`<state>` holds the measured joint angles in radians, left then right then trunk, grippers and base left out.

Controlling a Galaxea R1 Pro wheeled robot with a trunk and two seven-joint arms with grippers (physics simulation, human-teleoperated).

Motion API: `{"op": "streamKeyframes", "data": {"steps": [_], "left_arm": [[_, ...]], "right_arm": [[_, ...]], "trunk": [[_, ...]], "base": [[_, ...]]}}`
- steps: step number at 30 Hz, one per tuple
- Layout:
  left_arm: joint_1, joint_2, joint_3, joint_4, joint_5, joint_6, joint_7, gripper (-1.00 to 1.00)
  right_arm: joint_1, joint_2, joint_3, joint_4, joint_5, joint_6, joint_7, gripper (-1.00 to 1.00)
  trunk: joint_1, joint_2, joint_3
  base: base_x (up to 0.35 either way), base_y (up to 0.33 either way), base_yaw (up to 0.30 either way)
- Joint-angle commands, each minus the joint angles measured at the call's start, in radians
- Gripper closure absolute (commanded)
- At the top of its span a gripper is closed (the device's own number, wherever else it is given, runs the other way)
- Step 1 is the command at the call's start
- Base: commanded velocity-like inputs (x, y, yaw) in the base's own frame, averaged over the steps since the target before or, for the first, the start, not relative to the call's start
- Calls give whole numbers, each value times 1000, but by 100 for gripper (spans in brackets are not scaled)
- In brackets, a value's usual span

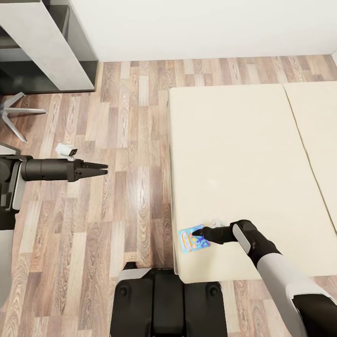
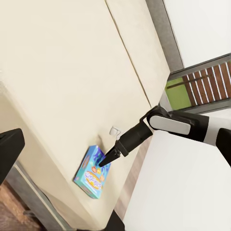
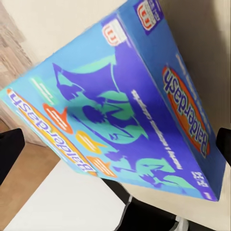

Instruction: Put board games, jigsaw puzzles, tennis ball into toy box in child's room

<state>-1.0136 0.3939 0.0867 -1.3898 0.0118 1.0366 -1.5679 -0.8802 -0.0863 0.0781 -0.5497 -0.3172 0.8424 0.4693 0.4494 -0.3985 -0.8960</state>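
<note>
A blue board game (image 1: 192, 239) printed "Balderdash" lies flat on the near left corner of the beige bed (image 1: 243, 154). My right gripper (image 1: 195, 232) hovers just over the box, tips pointing at its top face. In the right wrist view the blue board game (image 3: 125, 96) is very close, and the fingertips (image 3: 9, 154) stand wide apart at the picture's edges, so the gripper is open and holds nothing. The left wrist view has the board game (image 2: 91, 173) under the right gripper (image 2: 103, 162). My left gripper (image 1: 104, 169) hangs over the wood floor left of the bed, empty. The toy box and tennis ball are out of view.
A pale grey-topped piece of furniture (image 1: 47, 42) stands at the far left against the white wall, with a chair's star base (image 1: 16, 112) beside it. Wood-plank floor (image 1: 131, 187) runs between it and the bed. My own base (image 1: 164, 299) is at the bed's near corner.
</note>
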Motion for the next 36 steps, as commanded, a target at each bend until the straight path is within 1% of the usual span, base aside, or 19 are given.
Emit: {"op": "streamKeyframes", "data": {"steps": [1, 36], "left_arm": [[0, 0, -1, 0, 0, 11, -3, -100], [0, 0, -1, 0, 0, 11, -3, -100]], "right_arm": [[0, -1, 5, -1, -2, 3, 2, -100], [0, -1, 5, -1, -2, 3, 2, -100]], "trunk": [[1, -2, -1], [1, -2, -1]], "base": [[0, 88, 0], [0, 51, 0]]}}
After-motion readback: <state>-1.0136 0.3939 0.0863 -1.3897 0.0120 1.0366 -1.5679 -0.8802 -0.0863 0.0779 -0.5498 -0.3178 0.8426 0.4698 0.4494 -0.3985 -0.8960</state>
